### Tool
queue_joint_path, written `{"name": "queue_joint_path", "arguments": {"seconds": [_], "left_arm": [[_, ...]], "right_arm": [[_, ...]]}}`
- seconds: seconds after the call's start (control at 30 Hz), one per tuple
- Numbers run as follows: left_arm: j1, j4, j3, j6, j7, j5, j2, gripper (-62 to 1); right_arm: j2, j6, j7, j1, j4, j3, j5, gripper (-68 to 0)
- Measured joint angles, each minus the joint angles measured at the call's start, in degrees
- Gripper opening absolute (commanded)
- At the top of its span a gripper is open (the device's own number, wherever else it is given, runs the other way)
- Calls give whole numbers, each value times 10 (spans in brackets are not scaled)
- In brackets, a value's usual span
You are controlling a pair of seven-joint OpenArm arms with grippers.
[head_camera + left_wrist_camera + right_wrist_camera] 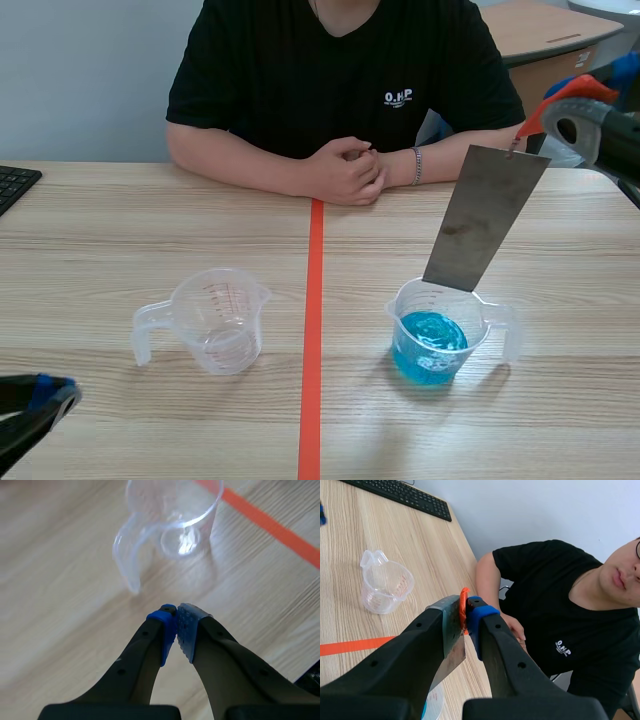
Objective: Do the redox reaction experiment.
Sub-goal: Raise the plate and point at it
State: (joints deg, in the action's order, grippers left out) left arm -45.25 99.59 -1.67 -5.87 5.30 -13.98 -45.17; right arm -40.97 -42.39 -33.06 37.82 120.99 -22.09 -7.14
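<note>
Your left wrist view shows the left gripper (pixel 176 610) closed on nothing, with the empty cup (pixel 172 515) just ahead. Your right gripper (pixel 465 606) clamps the orange strap of the metal plate (pixel 485 215), grey and stained, which hangs below it at the rim of the blue-liquid cup (pixel 440 345).

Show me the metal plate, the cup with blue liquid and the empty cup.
metal plate (pixel 482 220), scene view, middle of its flat face.
cup with blue liquid (pixel 432 356), scene view, front wall over the liquid.
empty cup (pixel 216 325), scene view, clear side wall.
</note>
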Motion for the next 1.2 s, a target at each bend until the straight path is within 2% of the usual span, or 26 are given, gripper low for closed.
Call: {"name": "queue_joint_path", "arguments": {"seconds": [0.17,0.3,0.47,0.7,0.83,1.03,1.2], "left_arm": [[102,0,-67,-15,18,0,-45,-569],[195,0,-125,-16,18,0,-45,-569],[307,0,-228,-30,14,0,-28,-569],[433,-7,-346,-30,-28,0,41,-569],[491,-63,-402,-28,-38,0,94,-569],[535,-157,-430,-28,-39,3,158,-569],[555,-199,-431,-28,-38,8,202,-569]], "right_arm": [[0,0,1,0,0,0,0,-660],[0,0,1,0,0,0,0,-660],[0,0,1,0,0,0,0,-660],[0,0,1,0,0,0,0,-660],[0,0,1,0,0,0,0,-660],[0,0,1,0,0,0,0,-660],[0,0,1,0,0,0,0,-660]]}}
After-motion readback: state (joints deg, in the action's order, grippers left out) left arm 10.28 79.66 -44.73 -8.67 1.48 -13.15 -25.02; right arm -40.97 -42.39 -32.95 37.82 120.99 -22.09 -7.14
